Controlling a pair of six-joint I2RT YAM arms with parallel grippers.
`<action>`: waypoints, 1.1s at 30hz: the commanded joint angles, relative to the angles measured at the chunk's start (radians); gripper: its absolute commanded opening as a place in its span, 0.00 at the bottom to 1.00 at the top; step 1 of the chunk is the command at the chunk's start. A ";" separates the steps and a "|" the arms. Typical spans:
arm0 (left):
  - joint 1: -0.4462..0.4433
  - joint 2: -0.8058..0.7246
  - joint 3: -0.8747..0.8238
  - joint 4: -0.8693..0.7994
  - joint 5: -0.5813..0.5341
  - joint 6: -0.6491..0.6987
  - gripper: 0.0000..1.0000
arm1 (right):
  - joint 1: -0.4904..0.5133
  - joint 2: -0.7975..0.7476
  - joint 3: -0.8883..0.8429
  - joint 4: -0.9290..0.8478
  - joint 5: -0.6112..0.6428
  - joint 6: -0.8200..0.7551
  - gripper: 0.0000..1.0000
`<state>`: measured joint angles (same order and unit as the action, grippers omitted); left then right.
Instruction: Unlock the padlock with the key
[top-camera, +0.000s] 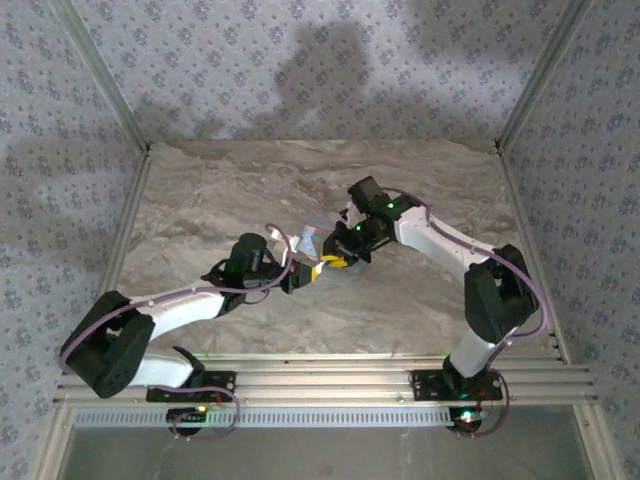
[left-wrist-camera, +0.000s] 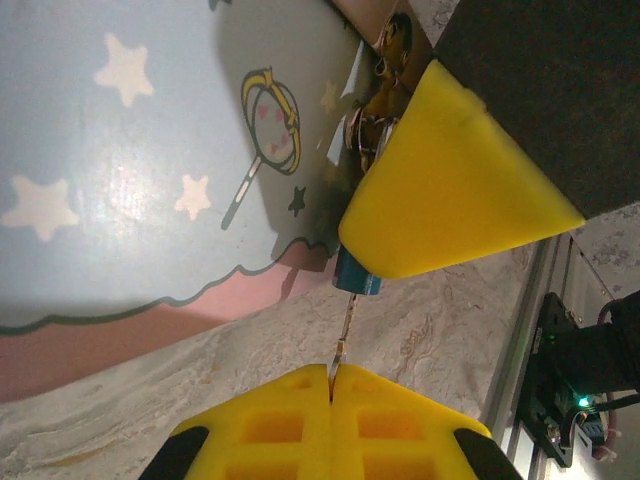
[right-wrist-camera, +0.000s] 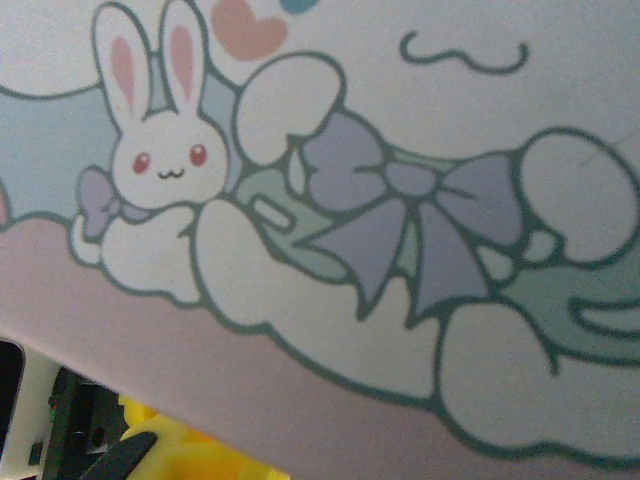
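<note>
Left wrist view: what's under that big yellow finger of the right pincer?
A bit of the blue padlock pokes out below the yellow finger, with a thin metal blade gripped by the left pincer. Brassy rings show behind. The padlock's remainder is covered.

Both arms share one build: smooth white tubular link shells set between chunky black joint housings. The left arm (top-camera: 185, 308), at seven o'clock in the top view, carries a thin mauve cable (top-camera: 190, 292) along its length. The right arm (top-camera: 435, 238), at three o'clock, wears a matching mauve cable (top-camera: 541, 305). Each stands on a flat black base plate (top-camera: 190, 385) near six o'clock, with a small green light (top-camera: 467, 415) glowing below. The left gripper (left-wrist-camera: 330, 378) has bright yellow plastic fingers (left-wrist-camera: 275, 425), moulded with square recesses and black rounded corners. The right gripper (top-camera: 342, 262) has a smooth yellow wedge-shaped finger (left-wrist-camera: 450, 190) fixed to a matt black block (left-wrist-camera: 540, 90).
</note>
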<state>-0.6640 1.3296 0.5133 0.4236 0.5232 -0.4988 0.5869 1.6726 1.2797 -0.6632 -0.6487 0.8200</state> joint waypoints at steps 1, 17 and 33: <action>-0.005 -0.002 0.025 0.147 -0.040 0.018 0.00 | 0.037 0.006 0.002 -0.026 -0.097 0.016 0.00; -0.018 0.005 -0.008 0.133 -0.055 0.051 0.00 | 0.008 -0.010 -0.017 -0.010 -0.079 0.029 0.00; -0.025 0.010 -0.016 0.127 -0.063 0.059 0.00 | 0.008 -0.009 -0.012 -0.009 -0.069 0.031 0.00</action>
<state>-0.6811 1.3319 0.4847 0.4755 0.4843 -0.4595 0.5823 1.6726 1.2720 -0.6563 -0.6502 0.8459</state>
